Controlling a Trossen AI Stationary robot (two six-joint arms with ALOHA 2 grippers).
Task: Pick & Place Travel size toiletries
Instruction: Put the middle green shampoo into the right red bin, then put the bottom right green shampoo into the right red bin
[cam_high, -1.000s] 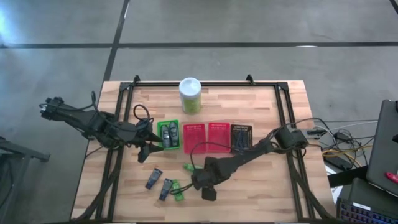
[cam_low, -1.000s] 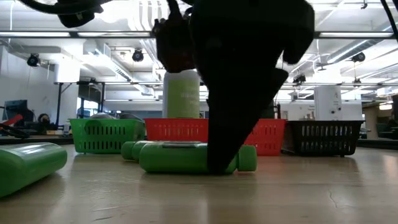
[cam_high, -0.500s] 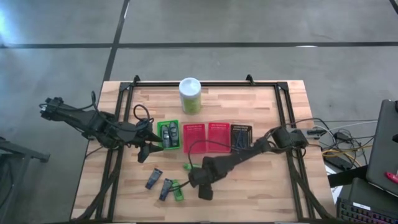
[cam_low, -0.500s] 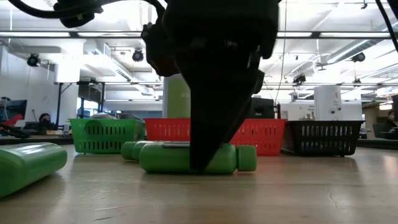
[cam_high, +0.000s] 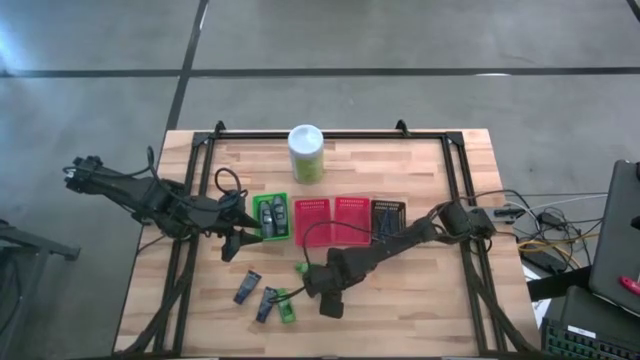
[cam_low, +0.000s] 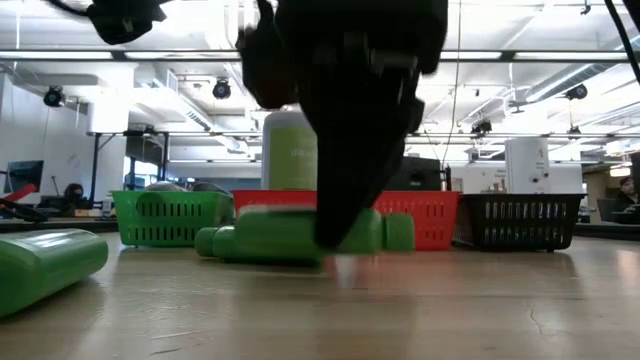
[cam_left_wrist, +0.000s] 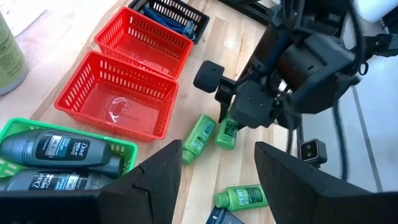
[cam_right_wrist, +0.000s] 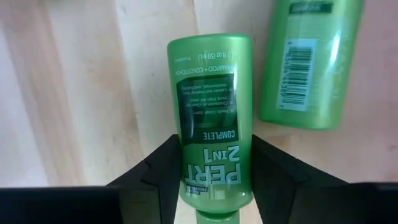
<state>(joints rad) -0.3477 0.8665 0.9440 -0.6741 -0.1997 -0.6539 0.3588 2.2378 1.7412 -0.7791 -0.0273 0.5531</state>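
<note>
My right gripper (cam_high: 318, 290) is near the table's front middle, pointing steeply down and shut on a bright green mini bottle (cam_right_wrist: 211, 124). A second green bottle (cam_right_wrist: 308, 62) lies on the wood beside it. A third (cam_high: 286, 306) lies on its side further front, next to two dark grey tubes (cam_high: 247, 287) (cam_high: 266, 303). My left gripper (cam_left_wrist: 217, 180) hovers open and empty by the green basket (cam_high: 283, 200), which holds dark tubes (cam_left_wrist: 53, 148). My right gripper pinches the bottle's two long sides (cam_right_wrist: 186, 163) between its two fingers, toward the cap end. The fingers (cam_right_wrist: 163, 171) come from above, pointing steeply down, and lie across the bottle. The bottle (cam_low: 290, 235) hangs about level, just clear of the table.
Two red baskets (cam_high: 312, 236) (cam_high: 351, 234) and a black one (cam_high: 387, 205) stand in a row right of the green basket. A tall green white-lidded canister (cam_high: 306, 152) stands at the far middle. Bare wood lies along the front right.
My right gripper has taken hold of the green bottle and raised it a little off the table. The bottle has stayed level. The neighbouring bottle has stayed where it was.
</note>
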